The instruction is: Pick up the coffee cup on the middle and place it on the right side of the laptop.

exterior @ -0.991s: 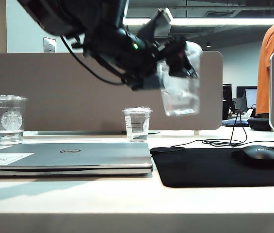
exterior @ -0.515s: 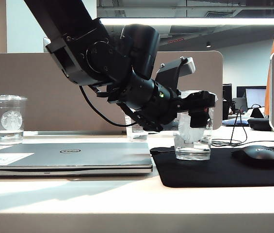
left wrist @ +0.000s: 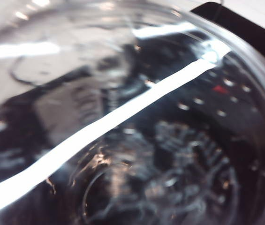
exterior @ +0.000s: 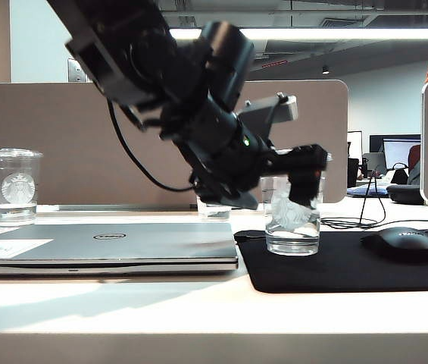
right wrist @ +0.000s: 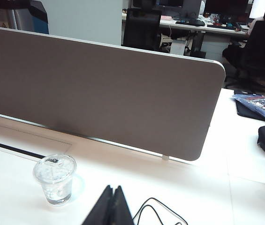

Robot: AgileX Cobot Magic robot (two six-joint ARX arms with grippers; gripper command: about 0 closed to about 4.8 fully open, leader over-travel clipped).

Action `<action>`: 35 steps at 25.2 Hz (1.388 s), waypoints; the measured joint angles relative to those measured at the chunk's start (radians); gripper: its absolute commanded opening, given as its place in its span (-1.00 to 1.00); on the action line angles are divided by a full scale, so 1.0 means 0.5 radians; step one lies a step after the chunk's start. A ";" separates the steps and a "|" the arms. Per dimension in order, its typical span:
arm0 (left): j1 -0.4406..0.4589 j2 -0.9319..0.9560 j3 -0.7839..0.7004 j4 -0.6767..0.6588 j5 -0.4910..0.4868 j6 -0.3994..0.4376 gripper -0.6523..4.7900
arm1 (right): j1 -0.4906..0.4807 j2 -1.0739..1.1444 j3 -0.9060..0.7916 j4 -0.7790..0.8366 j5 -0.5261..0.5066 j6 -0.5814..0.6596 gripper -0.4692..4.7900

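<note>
Since the coffee cup (exterior: 293,227) already stands upright just to the right of the laptop (exterior: 107,243), its base on the near-left part of the black mouse pad (exterior: 350,265), what remains looks like drawing clear. The left gripper (exterior: 298,182) has reached across past the laptop's right edge and sits around the upper half of the cup, coming at it from the laptop side and from above. One dark finger (exterior: 304,176) shows in front of the cup wall. Whether the jaws are pressing the cup or have parted from it cannot be told: the exterior view hides the gap, and the left wrist view is filled by the blurred clear lid.

The cup's long axis is vertical and the arm lies on its laptop side, so a retreat would probably best go up and back toward the laptop, without dragging the rim sideways. The mouse (exterior: 404,243) lies further right of the laptop, well apart from the cup.

The right gripper (right wrist: 111,206) is closed with its fingertips together, holding nothing, and is not seen near the laptop in the exterior view. A smaller cup (right wrist: 55,178) stands below it.
</note>
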 measured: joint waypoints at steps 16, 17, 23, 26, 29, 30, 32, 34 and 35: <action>-0.041 -1.197 -0.069 -1.449 0.037 0.185 -0.78 | 0.000 -0.372 0.001 -0.468 -0.053 0.072 -0.83; -0.040 -1.315 -0.070 -1.489 0.036 0.179 -0.78 | 0.001 -0.410 0.001 -0.538 -0.060 0.072 -0.83; -0.040 -2.047 -0.057 -1.573 0.027 0.174 -0.78 | 0.014 -0.790 -0.279 -0.902 -0.169 0.090 -0.83; -0.040 -2.255 -0.096 -1.705 0.001 0.190 -0.78 | 0.040 -0.992 -0.495 -1.003 -0.240 0.105 -0.83; -0.040 -2.500 -0.330 -1.757 -0.085 0.211 -0.78 | 0.041 -1.233 -0.752 -1.035 -0.243 0.110 -0.83; -0.040 -2.574 -0.423 -1.772 -0.106 0.213 -0.78 | 0.040 -1.335 -0.844 -1.042 -0.236 0.112 -0.83; -0.039 -2.768 -0.706 -1.695 -0.143 0.220 -0.78 | 0.040 -1.498 -0.974 -1.019 -0.230 0.112 -0.83; -0.037 -2.958 -0.983 -1.662 -0.218 0.230 -0.78 | 0.041 -1.610 -1.071 -0.964 -0.229 0.112 -0.82; -0.037 -3.033 -1.099 -1.678 -0.270 0.233 -0.78 | 0.041 -1.662 -1.122 -0.935 -0.227 0.112 -0.82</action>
